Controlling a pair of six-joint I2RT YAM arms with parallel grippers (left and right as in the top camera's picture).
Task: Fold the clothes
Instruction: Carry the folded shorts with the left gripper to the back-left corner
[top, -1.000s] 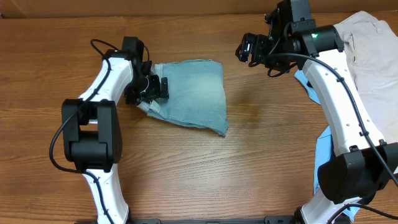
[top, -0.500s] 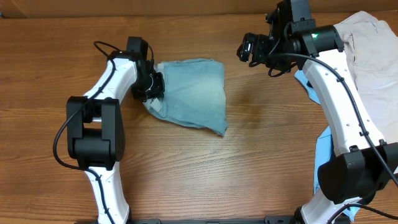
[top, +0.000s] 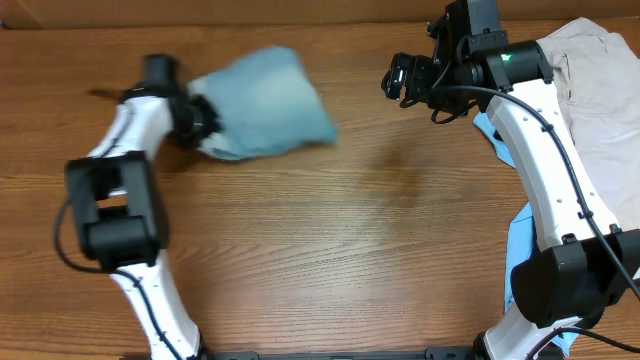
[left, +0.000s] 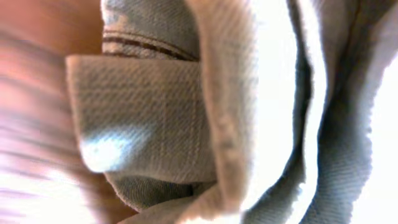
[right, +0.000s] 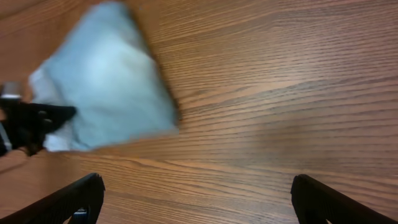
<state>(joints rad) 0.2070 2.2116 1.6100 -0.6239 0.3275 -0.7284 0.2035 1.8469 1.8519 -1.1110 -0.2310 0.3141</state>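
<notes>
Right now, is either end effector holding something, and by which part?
The left end effector grips the denim shorts at the bundle's left edge; motion blur hides the exact part. The right end effector is open and empty.

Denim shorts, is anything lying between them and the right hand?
Nothing visible. Only bare table lies between the right hand and the denim shorts, which the left hand grips at their left edge. The beige trousers sit at the far right, off that path.

Denim shorts (top: 262, 100): bunched, motion-blurred, left of centre.
Left gripper (top: 197, 122): clamped on the shorts' left edge.
Right gripper (top: 403, 78): well apart from the shorts.
Beige trousers (top: 600, 90): right edge.
</notes>
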